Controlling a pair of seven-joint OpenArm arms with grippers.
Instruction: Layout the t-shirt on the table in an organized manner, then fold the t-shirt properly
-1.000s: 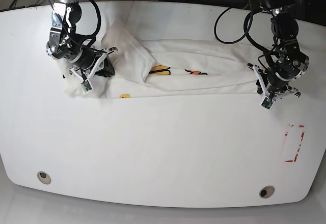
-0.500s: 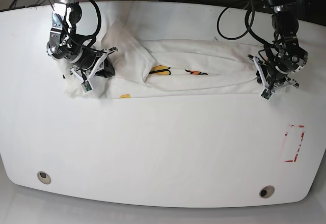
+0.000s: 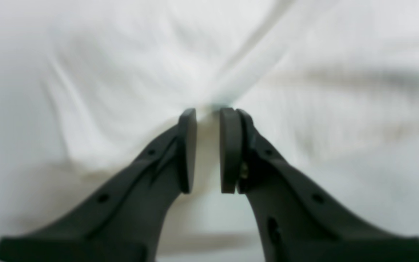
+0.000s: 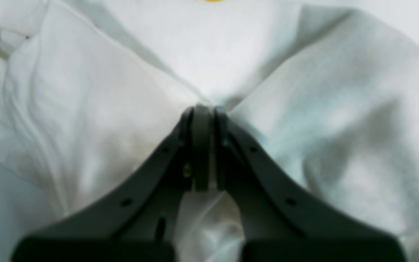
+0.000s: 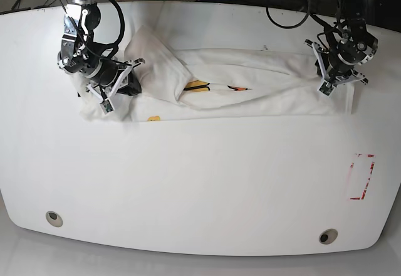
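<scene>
Base view: t-shirt (image 5: 244,91) stretched in long crumpled band across far half of tabletop (image 5: 200,182), one arm at each end

Left wrist view: left end effector (image 3: 208,116) pinching bunch of white cloth, pads slightly apart, folds radiating from tips

Right wrist view: right end effector (image 4: 203,112) pressed together on cloth pleat; yellow print at top edge

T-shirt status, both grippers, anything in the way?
Left gripper pinching t-shirt fabric. Right gripper shut on bunched cloth. Shirt stretched between them, creased, not flat. Table unobstructed.
</scene>
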